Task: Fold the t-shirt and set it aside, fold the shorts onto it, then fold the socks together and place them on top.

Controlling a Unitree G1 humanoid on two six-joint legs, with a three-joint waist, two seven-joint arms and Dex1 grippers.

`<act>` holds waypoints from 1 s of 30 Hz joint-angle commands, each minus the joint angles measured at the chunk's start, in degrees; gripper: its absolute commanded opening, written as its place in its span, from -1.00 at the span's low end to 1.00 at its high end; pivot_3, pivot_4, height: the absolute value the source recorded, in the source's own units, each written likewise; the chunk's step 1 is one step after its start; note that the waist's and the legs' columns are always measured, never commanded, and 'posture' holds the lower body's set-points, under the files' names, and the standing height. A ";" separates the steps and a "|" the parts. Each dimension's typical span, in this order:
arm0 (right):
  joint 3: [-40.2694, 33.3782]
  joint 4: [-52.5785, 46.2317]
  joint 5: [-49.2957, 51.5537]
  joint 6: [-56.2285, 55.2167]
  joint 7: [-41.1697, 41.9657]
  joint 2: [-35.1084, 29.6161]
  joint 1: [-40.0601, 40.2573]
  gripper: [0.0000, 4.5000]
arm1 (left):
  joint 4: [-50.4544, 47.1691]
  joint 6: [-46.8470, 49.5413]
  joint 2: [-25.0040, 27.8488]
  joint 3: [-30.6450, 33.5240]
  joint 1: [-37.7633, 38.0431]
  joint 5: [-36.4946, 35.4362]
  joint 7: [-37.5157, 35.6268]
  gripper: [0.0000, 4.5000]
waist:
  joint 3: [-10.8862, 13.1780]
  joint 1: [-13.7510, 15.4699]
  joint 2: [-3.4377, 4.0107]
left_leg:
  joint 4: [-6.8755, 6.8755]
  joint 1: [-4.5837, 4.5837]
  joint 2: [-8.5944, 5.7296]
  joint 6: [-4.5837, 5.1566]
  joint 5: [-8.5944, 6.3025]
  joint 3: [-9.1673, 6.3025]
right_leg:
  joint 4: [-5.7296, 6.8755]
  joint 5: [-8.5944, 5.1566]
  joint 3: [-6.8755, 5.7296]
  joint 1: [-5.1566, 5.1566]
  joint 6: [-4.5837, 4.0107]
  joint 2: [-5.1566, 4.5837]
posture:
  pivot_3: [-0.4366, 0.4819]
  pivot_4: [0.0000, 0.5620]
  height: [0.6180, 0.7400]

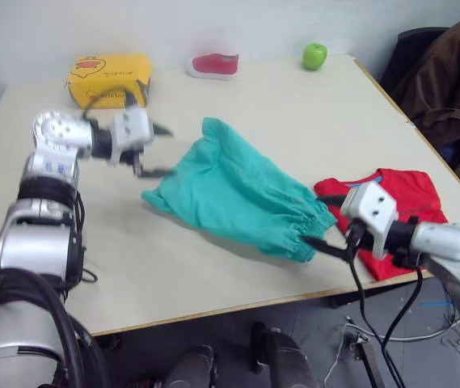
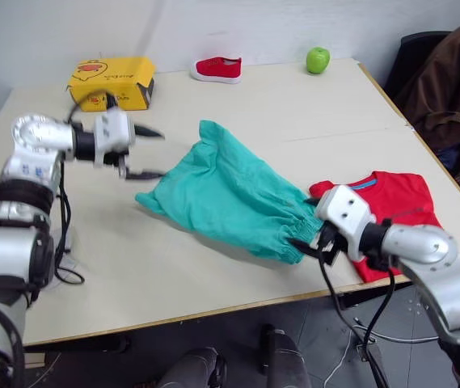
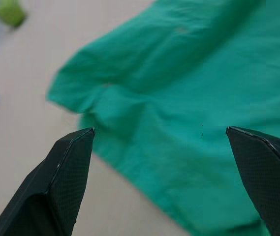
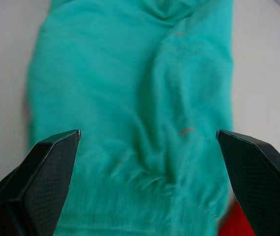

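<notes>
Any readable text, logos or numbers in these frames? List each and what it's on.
None can be read.
Yellow cardboard box at the table's far left: red cartoon print on top and dark lettering on its front face, too blurred to read.
Folded bright red t-shirt: blue strip inside the collar, no legible label.
Teal-green fabric shorts, small red-and-white shoe, green apple: no markings visible.

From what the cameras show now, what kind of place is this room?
Probably an office or lab, not a home: a plain work table, cables on the floor, and a jacket draped over a chair.
</notes>
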 commanded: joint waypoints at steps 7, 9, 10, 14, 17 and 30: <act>10.76 1.49 -17.66 -7.44 -7.15 0.74 -1.31 1.00 | -0.67 -14.43 1.33 -7.83 2.14 9.80 7.84 0.99 | -0.01 1.01 -0.05 | 0.05 -0.03 -0.09 0.08 -0.02 0.01 | -0.01 0.02 0.05 0.02 0.01 -0.03 | -0.05 -0.47 1.00; 12.37 2.24 -19.53 -8.53 -7.05 1.35 -0.77 1.00 | 0.78 -16.08 0.95 -8.96 1.53 11.43 9.71 0.99 | -0.01 1.26 -0.05 | 0.05 -0.03 -0.11 0.10 -0.02 0.03 | -0.02 0.03 0.06 0.02 0.03 -0.03 | -0.05 -0.47 1.00; 13.17 2.65 -20.36 -9.20 -7.16 1.94 -0.47 1.00 | 1.53 -16.94 0.67 -9.62 1.15 12.55 11.20 0.99 | -0.01 1.35 -0.05 | 0.05 -0.03 -0.10 0.10 -0.02 0.02 | -0.03 0.03 0.06 0.02 0.03 -0.02 | -0.05 -0.47 1.00; 15.95 4.43 -24.28 -12.20 -7.47 3.99 0.51 0.92 | 4.63 -17.50 -1.52 -11.16 -0.37 15.56 17.70 1.00 | -0.05 1.92 -0.05 | 0.06 0.03 -0.09 0.11 -0.02 0.02 | -0.02 0.03 0.04 0.10 0.03 0.00 | -0.05 -0.47 1.00; 16.14 5.46 -26.46 -14.08 -7.53 4.59 1.24 0.57 | 6.04 -18.70 -2.40 -11.78 -0.99 16.90 21.42 0.91 | -0.06 2.01 -0.04 | 0.08 0.09 -0.13 0.17 0.02 0.00 | -0.04 0.07 0.05 0.19 0.10 -0.03 | -0.05 -0.47 1.00; 13.91 11.45 -26.17 -21.06 -2.11 4.83 0.38 -1.00 | 4.09 -15.47 -3.57 -11.22 1.55 12.04 13.30 -0.77 | -0.06 1.54 -0.05 | 0.08 0.09 -0.10 0.17 0.01 0.00 | -0.07 0.07 0.05 0.19 0.11 0.02 | -0.05 -0.47 1.00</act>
